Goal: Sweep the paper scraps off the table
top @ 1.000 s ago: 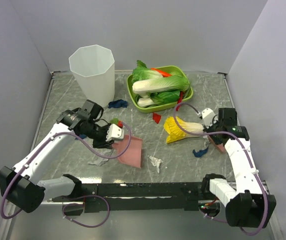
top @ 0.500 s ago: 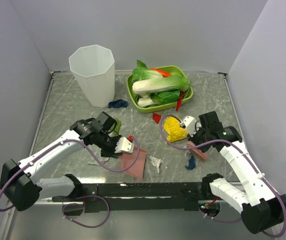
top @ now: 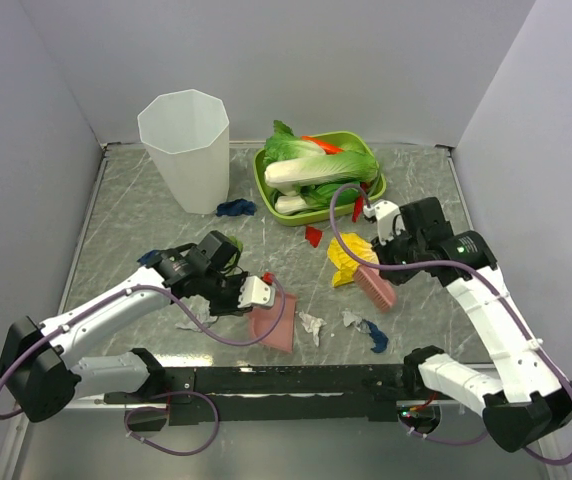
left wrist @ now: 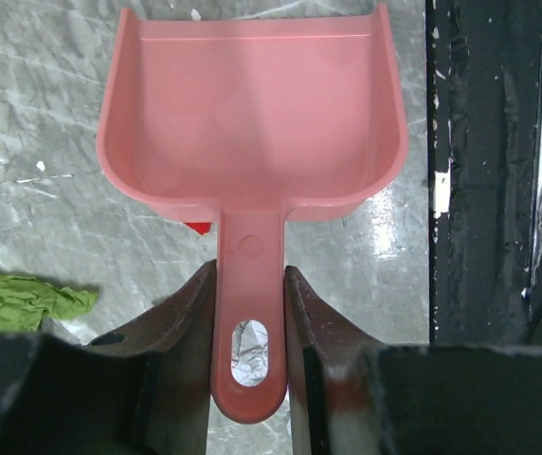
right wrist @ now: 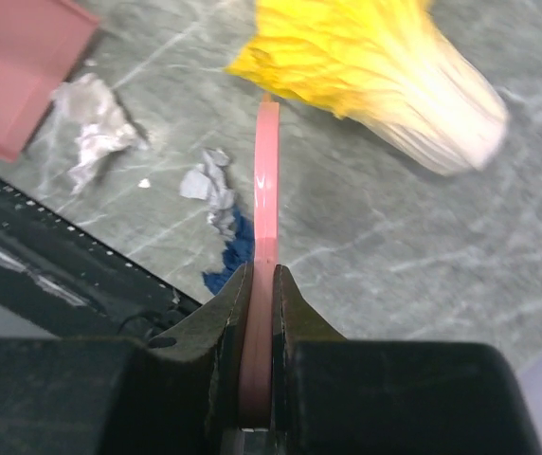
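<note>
Paper scraps (top: 311, 325) on table (top: 126, 220), left pincer (left wrist: 250, 284) clamped on dustpan (left wrist: 252, 114), right pincer (right wrist: 259, 284) pinching pink brush (right wrist: 266, 171)

1. One dustpan (left wrist: 252, 123), one brush (top: 377, 286).
2. One bin (top: 186, 150), one tray (top: 259, 178).
3. Cabbages (top: 301, 172): two green, one yellow (top: 346, 256).
4. Scraps (top: 311, 323), far as I can spot: three blue (top: 234, 208), three white, two red (top: 312, 236), one green (left wrist: 25, 299).

Lab test booth: plain walls (top: 346, 60) around railed marble table (top: 126, 205), toy vegetables (top: 316, 170).
</note>
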Action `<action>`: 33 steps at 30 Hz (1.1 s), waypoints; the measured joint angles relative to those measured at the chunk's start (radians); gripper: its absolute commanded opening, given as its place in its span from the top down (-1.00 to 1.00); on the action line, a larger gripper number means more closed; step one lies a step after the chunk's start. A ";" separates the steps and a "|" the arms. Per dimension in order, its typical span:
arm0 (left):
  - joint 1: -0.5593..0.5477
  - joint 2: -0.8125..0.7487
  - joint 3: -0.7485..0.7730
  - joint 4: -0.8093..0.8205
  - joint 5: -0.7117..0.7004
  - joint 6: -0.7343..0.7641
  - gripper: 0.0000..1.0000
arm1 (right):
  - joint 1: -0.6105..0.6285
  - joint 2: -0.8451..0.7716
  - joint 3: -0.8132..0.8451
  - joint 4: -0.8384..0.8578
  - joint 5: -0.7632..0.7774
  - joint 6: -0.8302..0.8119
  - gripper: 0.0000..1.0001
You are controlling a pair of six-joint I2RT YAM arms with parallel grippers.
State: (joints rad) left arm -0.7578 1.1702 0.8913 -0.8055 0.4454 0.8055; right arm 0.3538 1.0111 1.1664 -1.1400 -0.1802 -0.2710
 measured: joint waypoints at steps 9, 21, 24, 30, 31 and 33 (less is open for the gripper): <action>-0.004 0.005 -0.002 0.000 0.004 -0.016 0.99 | 0.023 -0.024 -0.062 0.013 0.118 0.024 1.00; -0.044 0.053 0.034 0.000 0.009 -0.061 0.98 | 0.171 -0.116 -0.278 0.058 0.202 -0.031 1.00; -0.059 0.068 0.034 -0.009 0.009 -0.062 0.98 | 0.230 -0.108 -0.280 0.062 0.205 -0.014 1.00; -0.090 0.124 0.034 0.010 0.009 -0.101 0.98 | 0.296 0.006 -0.216 0.061 0.203 0.010 1.00; -0.098 0.137 0.034 0.028 0.009 -0.124 0.98 | 0.300 0.039 -0.200 0.071 0.203 0.016 1.00; -0.111 0.151 0.034 0.055 0.008 -0.161 0.98 | 0.303 0.086 -0.173 0.077 0.200 0.033 1.00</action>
State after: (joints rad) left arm -0.8692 1.3212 0.9257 -0.7506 0.4534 0.6449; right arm 0.6571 1.0969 0.9936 -1.0626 0.0200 -0.2379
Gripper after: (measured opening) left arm 0.336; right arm 0.150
